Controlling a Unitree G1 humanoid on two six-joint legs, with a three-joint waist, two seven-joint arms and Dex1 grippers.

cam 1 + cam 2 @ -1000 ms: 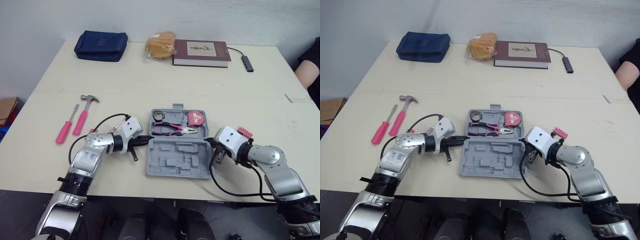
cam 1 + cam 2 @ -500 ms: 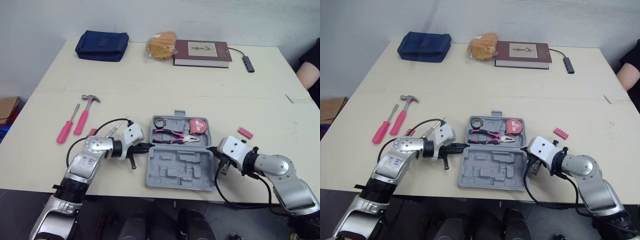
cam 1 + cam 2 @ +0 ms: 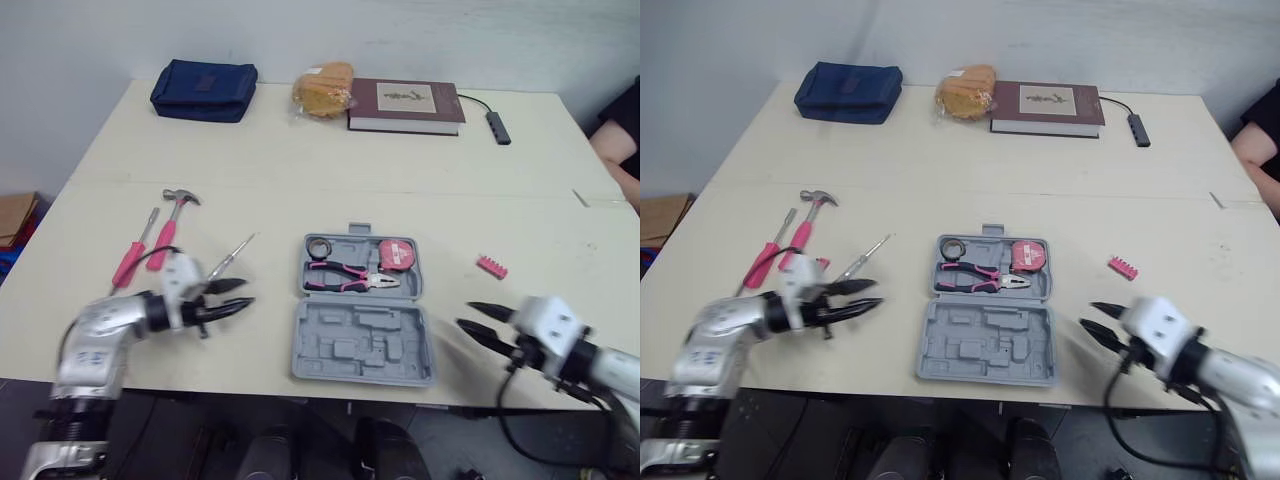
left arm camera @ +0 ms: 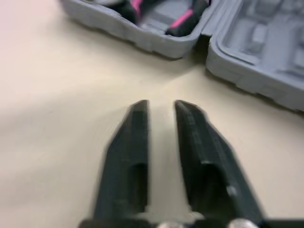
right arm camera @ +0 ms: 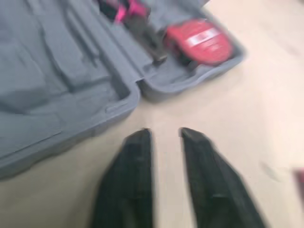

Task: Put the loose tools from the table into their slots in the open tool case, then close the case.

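Both grippers pulled clear of the case
Left gripper (image 3: 245, 293) and right gripper (image 3: 466, 315) have drawn back from the open tool case (image 3: 360, 345) at the desk's front edge, fingers spread and empty. The hammer (image 3: 168, 228), pink screwdriver (image 3: 133, 252) and pink bit holder (image 3: 490, 266) are still unslotted.

Table (image 3: 300, 170): cream, plain.
Tool case (image 3: 360, 345), near centre: grey all over.
Pliers (image 3: 350, 279): pink and black.
Tape measure (image 3: 396, 253): red, white label.
Left: screwdriver (image 3: 128, 262) and hammer (image 3: 165, 240), pink handles.
Right: bit holder (image 3: 491, 266), pink.
Far: pouch (image 3: 204, 91) navy; book (image 3: 405, 105) maroon, pale panel.
Left gripper (image 3: 248, 292), right gripper (image 3: 464, 314): black fingers, white housings.
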